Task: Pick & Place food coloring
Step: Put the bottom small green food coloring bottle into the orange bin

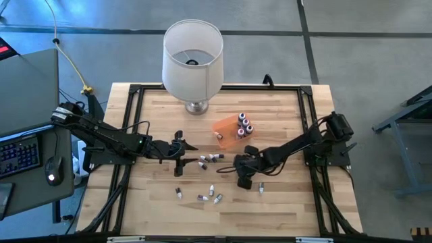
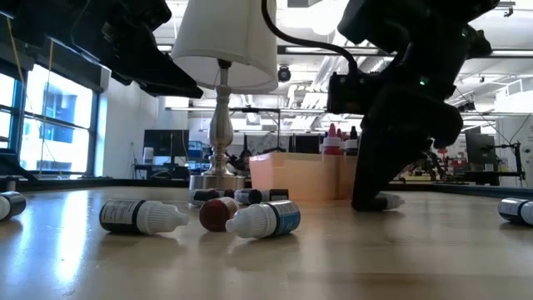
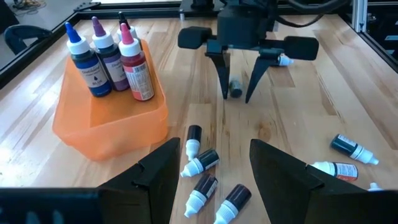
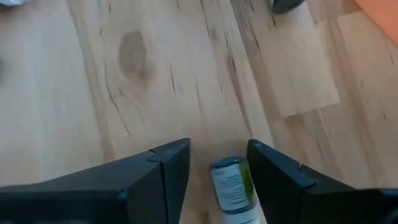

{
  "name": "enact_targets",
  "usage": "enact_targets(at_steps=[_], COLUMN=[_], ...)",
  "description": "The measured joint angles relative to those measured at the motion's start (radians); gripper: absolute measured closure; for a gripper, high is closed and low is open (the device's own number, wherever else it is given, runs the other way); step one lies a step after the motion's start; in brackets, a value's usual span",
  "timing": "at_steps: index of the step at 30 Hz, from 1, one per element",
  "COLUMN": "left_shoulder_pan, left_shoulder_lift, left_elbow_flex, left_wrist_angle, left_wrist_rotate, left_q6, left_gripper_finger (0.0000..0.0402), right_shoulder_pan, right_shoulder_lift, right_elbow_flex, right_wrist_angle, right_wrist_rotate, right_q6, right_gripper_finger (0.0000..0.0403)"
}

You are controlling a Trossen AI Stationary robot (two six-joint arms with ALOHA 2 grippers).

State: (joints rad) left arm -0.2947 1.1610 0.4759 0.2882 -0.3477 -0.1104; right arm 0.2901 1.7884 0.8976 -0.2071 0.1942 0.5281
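Note:
Small food coloring bottles lie on their sides across the table, a cluster of them (image 1: 210, 159) at its middle and more (image 1: 202, 197) toward the near edge. Four bottles (image 3: 112, 59) stand upright in the orange tray (image 3: 106, 124). My right gripper (image 4: 219, 152) is open and points down at the table right of the cluster, its fingers on either side of one lying bottle (image 4: 231, 186) with a green label. My left gripper (image 3: 214, 180) is open and hovers above the cluster's left side (image 1: 179, 150), touching nothing. My right gripper comes from above, with its fingers lying along the sides of the lying bottle's body (image 4: 239, 183). One finger (image 4: 264, 168) is right beside the body and the other stands off by a small gap. Whether it touches the bottle, I cannot tell. The bottle rests on the table.
A big white lampshade on a metal base (image 1: 193, 57) stands at the far edge, just left of the tray. A black frame (image 1: 135, 91) runs around the tabletop. Bare wood lies along the near edge (image 1: 223, 219). A desk with a keyboard sits left of the table.

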Motion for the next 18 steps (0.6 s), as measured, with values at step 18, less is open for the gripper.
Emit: enact_targets(at_steps=[18], left_shoulder_pan=[0.0], left_shoulder_lift=[0.0], left_elbow_flex=[0.0], left_wrist_angle=[0.0], left_wrist_rotate=[0.0], left_q6=[0.0], left_gripper_finger=[0.0211], right_shoulder_pan=[0.003], right_shoulder_lift=[-0.106], right_elbow_flex=[-0.004], right_wrist_angle=[-0.022], right_wrist_rotate=[-0.023], right_q6=[-0.275], right_gripper_finger=[0.0249])
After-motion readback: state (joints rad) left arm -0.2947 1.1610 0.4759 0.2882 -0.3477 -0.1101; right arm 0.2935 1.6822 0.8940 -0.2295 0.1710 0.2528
